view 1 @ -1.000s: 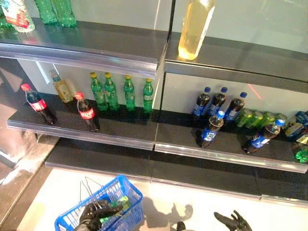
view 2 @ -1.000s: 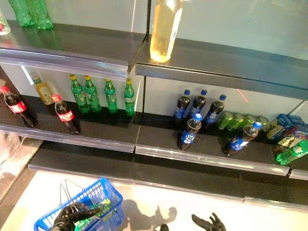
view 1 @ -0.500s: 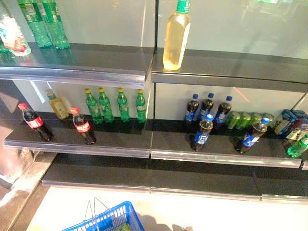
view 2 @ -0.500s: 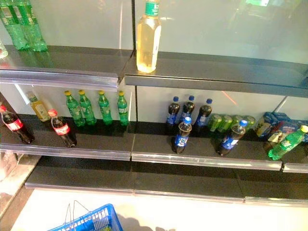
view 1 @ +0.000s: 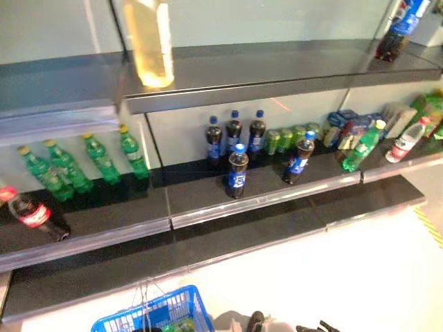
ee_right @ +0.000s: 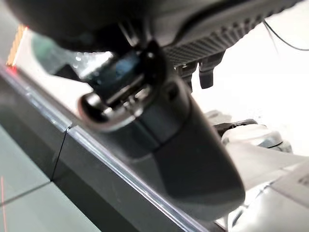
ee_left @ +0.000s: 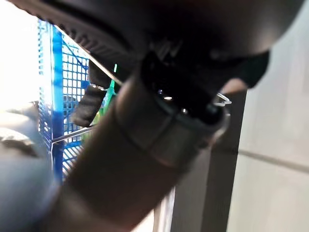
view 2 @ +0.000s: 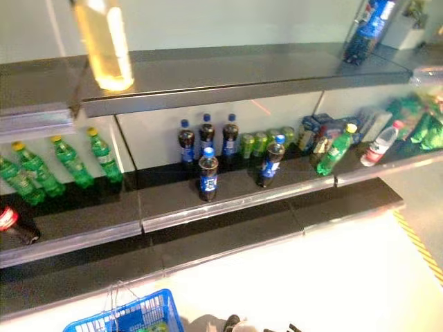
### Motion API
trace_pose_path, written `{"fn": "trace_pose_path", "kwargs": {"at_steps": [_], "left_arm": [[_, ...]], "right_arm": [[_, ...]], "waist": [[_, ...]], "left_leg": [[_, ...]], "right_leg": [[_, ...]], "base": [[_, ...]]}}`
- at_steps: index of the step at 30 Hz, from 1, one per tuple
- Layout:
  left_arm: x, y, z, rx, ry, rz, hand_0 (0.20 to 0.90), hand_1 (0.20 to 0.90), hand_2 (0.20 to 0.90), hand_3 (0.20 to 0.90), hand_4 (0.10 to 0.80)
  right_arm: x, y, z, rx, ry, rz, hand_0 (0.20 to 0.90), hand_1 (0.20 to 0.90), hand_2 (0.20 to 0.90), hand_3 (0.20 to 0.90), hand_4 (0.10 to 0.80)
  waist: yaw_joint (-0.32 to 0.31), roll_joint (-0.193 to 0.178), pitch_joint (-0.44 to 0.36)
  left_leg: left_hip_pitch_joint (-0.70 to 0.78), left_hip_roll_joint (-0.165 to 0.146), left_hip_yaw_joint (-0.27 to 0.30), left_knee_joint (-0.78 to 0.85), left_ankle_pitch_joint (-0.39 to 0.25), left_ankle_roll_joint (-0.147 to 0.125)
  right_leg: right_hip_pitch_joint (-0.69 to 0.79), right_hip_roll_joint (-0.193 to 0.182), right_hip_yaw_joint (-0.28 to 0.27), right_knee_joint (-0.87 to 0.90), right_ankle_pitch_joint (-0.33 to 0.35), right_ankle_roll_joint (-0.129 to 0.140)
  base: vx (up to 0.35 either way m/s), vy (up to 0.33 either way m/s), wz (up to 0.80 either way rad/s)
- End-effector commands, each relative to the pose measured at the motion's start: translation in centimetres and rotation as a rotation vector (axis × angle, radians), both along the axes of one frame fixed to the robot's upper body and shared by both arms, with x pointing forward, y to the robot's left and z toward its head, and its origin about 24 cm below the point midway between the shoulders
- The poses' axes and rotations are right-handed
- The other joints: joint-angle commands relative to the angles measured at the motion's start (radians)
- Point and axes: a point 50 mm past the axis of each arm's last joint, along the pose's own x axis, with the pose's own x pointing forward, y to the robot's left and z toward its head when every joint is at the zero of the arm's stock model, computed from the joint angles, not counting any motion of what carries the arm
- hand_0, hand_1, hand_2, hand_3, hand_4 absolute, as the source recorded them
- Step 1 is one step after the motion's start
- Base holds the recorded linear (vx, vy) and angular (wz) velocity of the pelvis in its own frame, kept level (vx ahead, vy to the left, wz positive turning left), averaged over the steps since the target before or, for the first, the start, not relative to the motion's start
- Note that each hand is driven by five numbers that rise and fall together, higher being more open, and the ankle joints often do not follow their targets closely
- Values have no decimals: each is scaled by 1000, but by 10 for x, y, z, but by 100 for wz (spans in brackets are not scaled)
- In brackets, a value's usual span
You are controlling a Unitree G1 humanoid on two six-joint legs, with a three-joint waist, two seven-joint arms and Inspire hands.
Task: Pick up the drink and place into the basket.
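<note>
Left robot hand: in the left wrist view the left robot hand [ee_left: 91, 104] shows a dark curled finger hooked by the wire handle of the blue basket [ee_left: 50, 87]; the hand's bulk fills most of the view, so whether it grips the handle cannot be told
Right robot hand: in the left eye view only dark fingertips of the right robot hand [view 1: 315, 327] show at the lower edge, right of the basket; how far it is open cannot be told; the right wrist view shows dark bulk close up and no fingers clearly
Left eye view, basket: blue basket [view 1: 181, 308] at the lower edge on the pale floor, in front of the shelf [view 1: 228, 204]; something green lies inside it
Left eye view, drinks: dark drink with blue cap [view 1: 237, 171] stands at the front of the shelf, straight behind the basket's right side; three more dark bottles [view 1: 234, 133] stand behind it; green bottles [view 1: 97, 158] farther left; red-labelled cola bottle [view 1: 31, 214] at far left
Right eye view: yellow bottle [view 2: 104, 45] on the upper shelf, above the green bottles
Left wrist view: a green item [ee_left: 110, 92] shows through the basket mesh
</note>
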Motion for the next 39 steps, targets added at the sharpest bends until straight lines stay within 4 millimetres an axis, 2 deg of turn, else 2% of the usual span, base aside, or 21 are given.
{"fn": "trace_pose_path", "kwargs": {"at_steps": [1, 2, 3, 4, 5, 7, 8, 9, 10, 11, 13, 15, 16, 17, 20, 21, 22, 24, 29, 36, 39], "left_arm": [[81, 11, 31, 37, -338, -63, 300, 300, 300, 200, 100], [82, 11, 31, 35, -339, -64, 300, 300, 300, 200, 100], [86, 7, 31, 24, -353, -63, 300, 300, 300, 200, 100], [86, 7, 32, 23, -357, -59, 300, 300, 300, 200, 100], [90, 3, 32, 14, -373, -64, 300, 300, 300, 200, 100], [92, -1, 32, 8, -387, -75, 300, 300, 300, 200, 100], [90, -2, 32, 12, -386, -64, 300, 300, 300, 200, 100], [90, -2, 32, 12, -386, -64, 300, 300, 300, 200, 100], [88, -3, 31, 10, -385, -62, 300, 300, 300, 200, 100], [88, -3, 31, 11, -385, -62, 300, 300, 300, 200, 100], [82, 0, 31, 11, -382, -47, 300, 300, 300, 200, 100], [76, -2, 28, 5, -373, -35, 300, 300, 300, 200, 100], [72, -3, 27, 2, -368, -33, 300, 300, 300, 200, 100], [71, -4, 27, -3, -368, -36, 300, 300, 300, 200, 100], [71, -3, 27, -5, -369, -36, 300, 300, 300, 200, 100], [76, -1, 28, -16, -374, -37, 300, 300, 300, 200, 100], [76, -1, 28, -16, -374, -37, 300, 300, 300, 200, 100], [80, -3, 27, -9, -366, -55, 300, 300, 300, 200, 100], [81, 0, 27, 3, -355, -56, 300, 300, 300, 200, 100], [78, 5, 25, 17, -327, -58, 300, 300, 300, 200, 100], [74, 6, 25, 26, -320, -56, 300, 300, 300, 200, 100]], "right_arm": [[24, -18, 10, -75, -79, 13, 900, 900, 900, 900, 800], [24, -17, 10, -75, -79, 16, 900, 900, 900, 900, 800], [25, -18, 11, -81, -87, 26, 900, 900, 900, 900, 800], [26, -18, 11, -81, -90, 27, 900, 900, 900, 900, 800], [29, -19, 12, -88, -105, 28, 900, 900, 900, 900, 800], [37, -24, 17, -114, -137, 43, 900, 900, 900, 900, 800], [41, -25, 19, -123, -148, 74, 900, 900, 900, 900, 800], [41, -25, 19, -123, -148, 74, 900, 900, 900, 900, 800], [46, -25, 20, -129, -163, 94, 900, 900, 900, 900, 800], [47, -25, 20, -128, -163, 94, 900, 900, 900, 900, 800], [52, -23, 22, -138, -171, 132, 900, 900, 900, 900, 800], [55, -22, 22, -146, -170, 151, 900, 900, 900, 900, 800], [55, -21, 22, -150, -168, 159, 900, 900, 900, 900, 800], [55, -21, 22, -152, -166, 156, 900, 900, 900, 900, 800], [55, -21, 22, -155, -166, 155, 900, 900, 900, 900, 800], [50, -22, 21, -161, -163, 145, 900, 900, 900, 900, 800], [50, -22, 21, -161, -163, 145, 900, 900, 900, 900, 800], [40, -18, 17, -154, -152, 119, 900, 900, 900, 900, 800], [35, -18, 16, -131, -144, 112, 900, 900, 900, 900, 800], [34, -17, 13, -126, -122, 103, 900, 900, 900, 900, 800], [35, -16, 13, -127, -113, 109, 900, 900, 900, 900, 800]], "waist": [[-37, -14, -14], [-37, -13, -14], [-39, -15, -13], [-40, -23, -12], [-41, -33, -8], [-36, -45, 1], [-25, -46, 9], [-25, -46, 9], [-9, -40, 19], [-9, -44, 16], [2, -19, 26], [36, 12, 30], [52, 19, 38], [62, 24, 45], [63, 24, 48], [48, 26, 41], [48, 26, 41], [26, 26, 23], [20, 20, 0], [21, 9, -9], [37, 6, 0]], "left_leg": [[-126, -51, -57, 141, 35, -5], [-133, -43, -59, 157, 40, -14], [-161, -9, -75, 247, 87, -49], [-172, -8, -58, 252, 113, -39], [-208, 14, -104, 366, 148, -58], [-295, 6, -215, 534, 148, -49], [-342, -41, -281, 560, 114, -18], [-342, -41, -281, 560, 114, -18], [-365, -97, -330, 523, 87, 10], [-366, -101, -329, 517, 93, 10], [-315, -126, -378, 256, 102, 16], [-331, -198, -496, 39, 134, 7], [-343, -220, -526, 11, 149, 6], [-360, -232, -535, 13, 160, 3], [-365, -236, -531, 20, 158, 7], [-328, -242, -509, -2, 133, 34], [-328, -242, -509, -2, 133, 34], [-254, -243, -505, -55, 117, 54], [-187, -235, -480, -95, 101, 64], [-169, -235, -451, -113, 87, 83], [-158, -235, -434, -133, 89, 88]], "right_leg": [[176, -32, 43, -147, 27, 133], [179, -28, 44, -150, 26, 128], [192, -19, 53, -162, 21, 111], [181, -25, 44, -162, 37, 99], [188, -23, 68, -167, 32, 77], [194, -23, 126, -162, 29, 55], [198, -22, 176, -153, 28, 58], [198, -22, 176, -153, 28, 58], [206, -14, 227, -147, 24, 67], [202, -18, 228, -148, 26, 67], [223, 18, 310, -152, 9, 86], [243, 55, 379, -167, 2, 95], [260, 65, 406, -170, -6, 95], [272, 71, 422, -166, -14, 93], [276, 70, 428, -164, -20, 92], [276, 66, 426, -148, -38, 93], [276, 66, 426, -148, -38, 93], [274, 61, 405, -133, -45, 105], [258, 49, 365, -112, -48, 115], [197, 26, 344, -43, -28, 133], [150, 2, 276, 40, 7, 159]], "base": [[82, -177, -93], [72, -174, -69], [-22, -144, -78], [13, -219, -83], [2, -190, -104], [105, -185, -89], [79, -75, -58], [129, 21, -130], [82, 21, -129], [191, 93, -159], [251, 181, -104], [318, 181, -99], [283, 132, -115], [173, 88, -149], [86, 86, -107], [116, 149, -44], [205, 222, -73], [169, 112, -45], [112, 72, -41], [67, 75, -23], [48, 49, -11]]}}
